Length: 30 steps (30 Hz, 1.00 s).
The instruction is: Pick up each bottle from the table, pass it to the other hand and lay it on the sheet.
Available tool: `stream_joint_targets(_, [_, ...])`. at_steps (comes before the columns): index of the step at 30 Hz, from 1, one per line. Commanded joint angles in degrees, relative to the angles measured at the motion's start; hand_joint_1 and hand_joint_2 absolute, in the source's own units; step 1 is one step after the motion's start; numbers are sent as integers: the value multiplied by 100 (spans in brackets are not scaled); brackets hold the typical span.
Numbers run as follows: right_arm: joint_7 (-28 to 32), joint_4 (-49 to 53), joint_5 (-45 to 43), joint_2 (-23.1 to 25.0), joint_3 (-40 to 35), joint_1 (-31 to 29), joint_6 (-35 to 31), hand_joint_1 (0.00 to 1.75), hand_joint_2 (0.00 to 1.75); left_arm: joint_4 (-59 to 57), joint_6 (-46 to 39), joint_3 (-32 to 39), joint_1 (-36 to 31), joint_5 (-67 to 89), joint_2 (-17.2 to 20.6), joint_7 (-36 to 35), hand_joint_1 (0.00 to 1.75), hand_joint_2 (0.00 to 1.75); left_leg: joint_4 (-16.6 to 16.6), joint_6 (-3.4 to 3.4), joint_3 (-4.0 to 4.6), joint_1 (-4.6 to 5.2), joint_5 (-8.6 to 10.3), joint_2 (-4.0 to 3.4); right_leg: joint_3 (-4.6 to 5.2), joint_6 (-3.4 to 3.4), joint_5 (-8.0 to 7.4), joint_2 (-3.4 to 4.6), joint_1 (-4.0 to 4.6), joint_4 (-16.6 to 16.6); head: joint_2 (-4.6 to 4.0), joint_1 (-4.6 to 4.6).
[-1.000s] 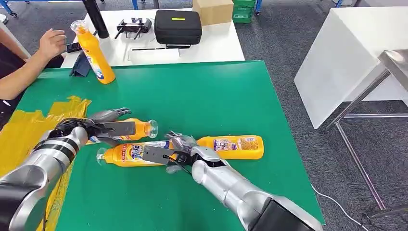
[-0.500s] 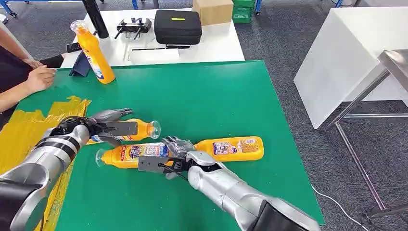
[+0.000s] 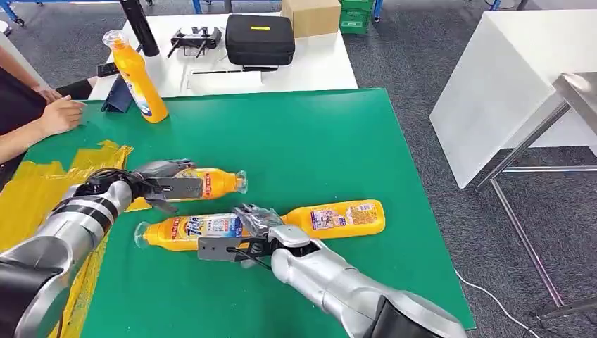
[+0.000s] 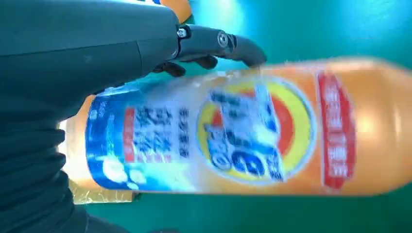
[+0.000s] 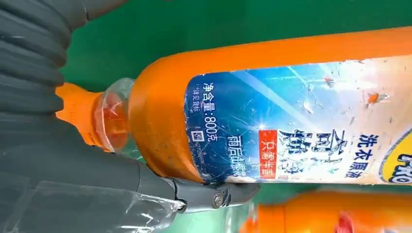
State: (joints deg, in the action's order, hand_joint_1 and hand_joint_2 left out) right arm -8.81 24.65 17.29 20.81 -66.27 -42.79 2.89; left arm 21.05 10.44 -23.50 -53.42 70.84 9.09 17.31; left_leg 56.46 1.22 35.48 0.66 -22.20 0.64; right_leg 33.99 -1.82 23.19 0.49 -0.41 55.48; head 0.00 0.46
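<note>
A: Head view: is the left hand (image 3: 158, 184) holding the top bottle (image 3: 211, 183)?
B: No, fingers open over it, at 9 o'clock on the table (image 3: 296, 141).
A: Right hand (image 3: 250, 229)?
B: Covers two bottle (image 3: 186, 231) ends; grasp unclear.

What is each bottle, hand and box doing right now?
Corner bottle: standing upright, capped.
Upper bottle: on its side, under open left hand.
Lower bottle: on its side, gripped by right hand.
Right-side bottle: lying free, untouched.
Black case: closed.
Yellow sheet: wrinkled.
</note>
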Motion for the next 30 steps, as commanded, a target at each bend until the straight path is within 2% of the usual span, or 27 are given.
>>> stream_joint_targets(1, [-112, 99, -176, -81, -771, -139, -31, 0, 175, -540, 410, -596, -432, 174, -59, -644, 0, 175, 6, -8, -2, -8, -4, 3, -8, 3, 4, -8, 8, 0, 0, 0])
stream_joint_targets(12, [-497, 125, 244, -81, -1468, -31, -26, 0, 175, -533, 424, -613, -422, 13, -75, -698, 0, 175, 15, -18, -19, -13, -17, 1, -28, 7, 17, -11, 13, 9, 0, 0])
stream_joint_targets(13, [-517, 100, 295, -81, -1498, -6, -16, 33, 175, -532, 409, -613, -415, -3, -78, -707, 0, 175, 5, -10, -8, -7, -6, 3, -14, 4, 7, -9, 7, 3, 0, 0])
stream_joint_targets(14, [-544, 56, 354, -81, -1535, 27, 37, 166, 175, -527, 379, -607, -406, -30, -74, -705, 0, 175, 10, -16, -20, -11, -14, 7, -29, 7, 16, -16, 11, 6, 0, 0])
stream_joint_targets(15, [-548, 29, 368, -81, -1536, 52, 52, 175, 175, -522, 355, -595, -402, -50, -65, -704, 0, 175, 3, -10, -13, -7, -6, 4, -18, 4, 7, -10, 7, 1, 0, 0])
stream_joint_targets(17, [-544, -34, 432, -81, -1546, 86, 51, 175, 175, -494, 236, -537, -365, -127, -29, -701, 0, 175, 3, -11, -13, -8, -5, 4, -18, 4, 6, -10, 8, 0, 0, -2])
stream_joint_targets(18, [-541, -54, 449, -81, -1531, 101, 51, 175, 175, -484, 154, -471, -352, -202, -25, -696, 0, 0, 15, -20, -26, -14, -18, 5, -35, 8, 19, -17, 14, 8, 0, 0])
stream_joint_targets(19, [-539, -63, 483, -81, -1522, 108, 63, 175, 175, -464, 38, -396, -338, -288, -26, -696, 0, 0, 10, -18, -26, -14, -15, 5, -34, 7, 15, -15, 14, 3, 0, 0])
stream_joint_targets(22, [-568, -110, 627, -81, -1439, 130, 71, 175, 175, -296, -585, 428, -257, -1146, -151, -623, 0, 0, 0, -10, -18, -8, -4, 4, -22, 4, 5, -10, 8, -2, 0, 0])
stream_joint_targets(25, [-629, -174, 724, -81, -1386, 175, 59, 175, 175, 336, -1839, 1593, -26, -2330, -394, -104, 0, 0, 3, -15, -29, -12, -8, 10, -35, 6, 11, -20, 12, -2, 0, 0])
stream_joint_targets(27, [-632, -225, 822, -81, -1332, 225, 73, 175, 175, 1045, -1801, 2255, 214, -3270, -496, 342, 0, 0, 2, -15, -29, -12, -6, 21, -37, 5, 13, -32, 12, -4, 0, -2])
stream_joint_targets(30, [-602, -277, 912, -81, -1236, 264, 85, 175, 175, 1905, -1369, 2653, 544, -4269, -469, 494, 0, 0, -5, -9, -26, -4, -1, 10, -28, 2, 6, -17, 4, -6, 0, -4])
